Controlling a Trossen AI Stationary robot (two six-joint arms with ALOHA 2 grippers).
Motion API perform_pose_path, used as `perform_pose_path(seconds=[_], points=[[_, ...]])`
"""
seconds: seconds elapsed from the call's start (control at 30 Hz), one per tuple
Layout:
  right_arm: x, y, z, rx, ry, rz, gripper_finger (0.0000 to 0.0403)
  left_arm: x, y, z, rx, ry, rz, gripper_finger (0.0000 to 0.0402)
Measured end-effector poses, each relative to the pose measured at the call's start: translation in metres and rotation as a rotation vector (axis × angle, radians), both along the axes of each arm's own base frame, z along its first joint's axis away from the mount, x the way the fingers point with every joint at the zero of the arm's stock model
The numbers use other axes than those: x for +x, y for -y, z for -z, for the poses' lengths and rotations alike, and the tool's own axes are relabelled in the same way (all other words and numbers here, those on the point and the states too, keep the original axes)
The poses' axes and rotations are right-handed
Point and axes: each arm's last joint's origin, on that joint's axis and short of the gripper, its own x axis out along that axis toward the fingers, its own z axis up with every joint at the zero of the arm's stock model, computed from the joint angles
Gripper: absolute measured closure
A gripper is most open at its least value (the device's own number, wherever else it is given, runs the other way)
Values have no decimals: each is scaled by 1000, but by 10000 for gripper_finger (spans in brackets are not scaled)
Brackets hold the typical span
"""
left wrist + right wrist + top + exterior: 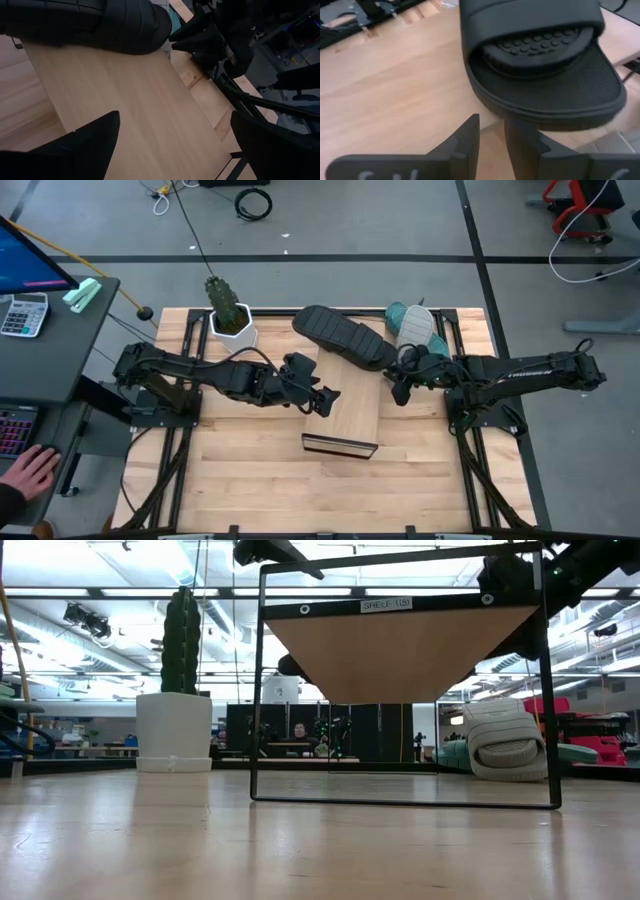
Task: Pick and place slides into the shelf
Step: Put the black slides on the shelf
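The black slide [343, 337] lies strap up, slantwise across the far end of the shelf [350, 415], a light-wood board in a black frame [400, 700]. The light grey slide [418, 323] rests partly on the teal slide [397, 311] at the table's far right. My left gripper [325, 398] hovers open over the board [130, 100], a little short of the black slide [100, 25]. My right gripper [400, 387] is at that slide's right end [540, 75]. Its fingers stand a narrow gap apart [492, 137] with nothing between them. My right gripper comes slanting down from the table's right at the black slide's end rim [520, 119]. One fingertip [520, 135] shows right against that rim. I cannot tell whether it touches. The slide lies flat on the board.
A cactus in a white pot [230, 315] stands at the table's far left, close to the left arm. A desk with a calculator [25, 315] is off the table's left side, with a person's hand [30, 470] near it. Bare slatted tabletop [250, 480] lies toward the near edge.
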Motion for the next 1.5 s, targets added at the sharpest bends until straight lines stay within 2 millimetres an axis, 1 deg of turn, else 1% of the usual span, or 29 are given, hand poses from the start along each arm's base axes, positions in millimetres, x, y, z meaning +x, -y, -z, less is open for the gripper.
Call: perform_pose_path(seconds=[0.3, 0.5, 0.67, 0.73, 0.83, 0.93, 1.0, 1.07, 1.3, 1.5], points=[[-2, 1, 1, -18, -32, 23, 305, 0, 0, 0, 0, -1, 0, 15], [-6, 3, -10, -106, -109, 55, 305, 0, 0, 0, 0, -1, 0, 15], [-6, 3, -16, -128, -109, 44, 305, 0, 0, 0, 0, -1, 0, 15], [-6, 3, -15, -100, -103, 60, 305, 0, 0, 0, 6, -4, 4, 15], [-7, 1, -13, 9, -89, 68, 305, 0, 0, 0, 10, -5, 7, 15], [-4, -2, -15, 114, -40, 1, 305, 0, 0, 0, 10, -5, 8, 15], [-1, -4, -18, 126, 0, -57, 305, 0, 0, 0, 11, -5, 8, 15], [1, -3, -20, 112, 20, -73, 305, 0, 0, 0, 12, -5, 9, 15], [1, 5, -13, 26, -65, 34, 305, 0, 0, 0, 12, -5, 9, 15], [0, 9, -12, -38, -83, 120, 305, 0, 0, 0, 13, -5, 10, 15]])
